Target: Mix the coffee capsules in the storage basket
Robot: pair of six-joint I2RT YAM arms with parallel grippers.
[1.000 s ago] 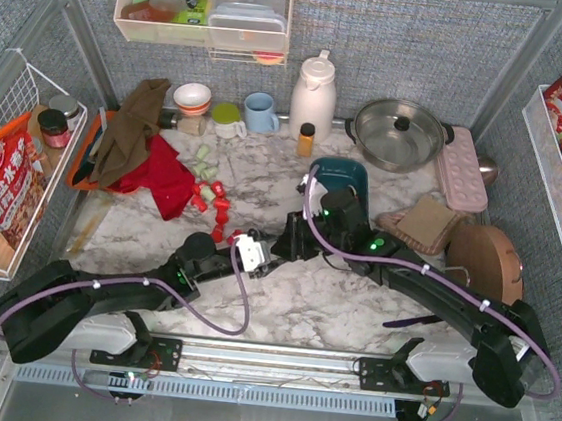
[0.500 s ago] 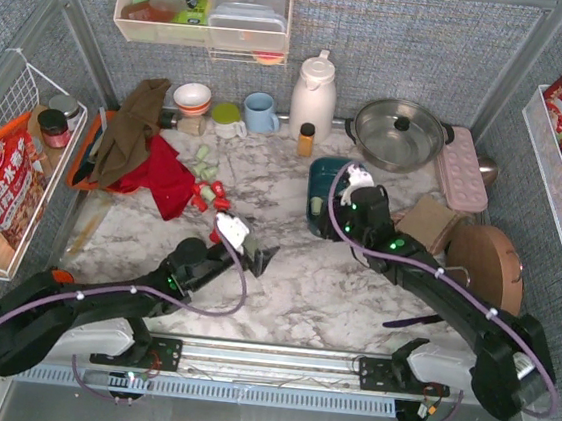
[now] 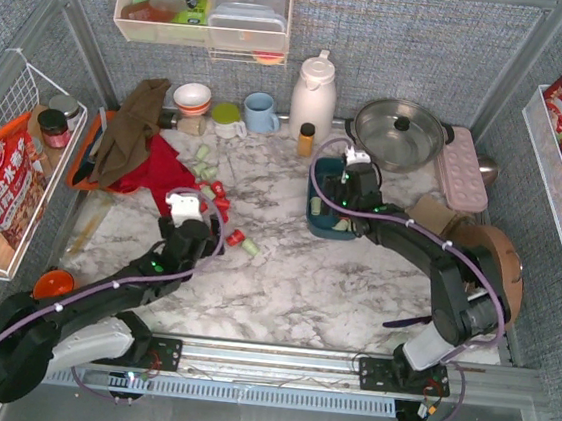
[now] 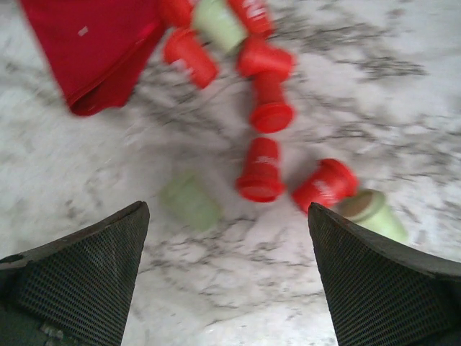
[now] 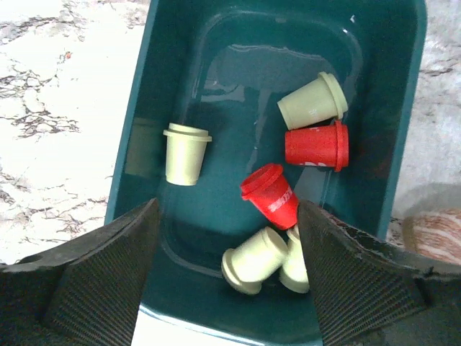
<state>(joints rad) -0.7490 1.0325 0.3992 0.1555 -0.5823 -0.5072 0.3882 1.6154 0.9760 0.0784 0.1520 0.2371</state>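
The dark teal storage basket [image 3: 320, 225] sits right of centre on the marble top. My right gripper [image 3: 341, 192] hovers over it, open and empty. In the right wrist view the basket [image 5: 144, 94] holds two red capsules [image 5: 270, 194] and several pale green ones [image 5: 186, 153] between my open right gripper [image 5: 227, 204]. My left gripper [image 3: 188, 219] is open and empty just above the table, near loose capsules [image 3: 213, 191]. In the left wrist view, red capsules [image 4: 261, 171] and green ones [image 4: 189, 203] lie just ahead of the left gripper [image 4: 227, 209].
A red cloth [image 3: 159, 173] and a brown cloth [image 3: 134, 130] lie left of the loose capsules. A black-capped orange bottle [image 3: 307, 138], a white jug [image 3: 313, 93], a steel pot [image 3: 400, 133] and a blue mug [image 3: 261, 113] stand behind. A round wooden board [image 3: 487, 262] lies right.
My left arm has swung from the table's middle to the left, to the loose capsules. My right gripper has moved back and now stands over the basket.
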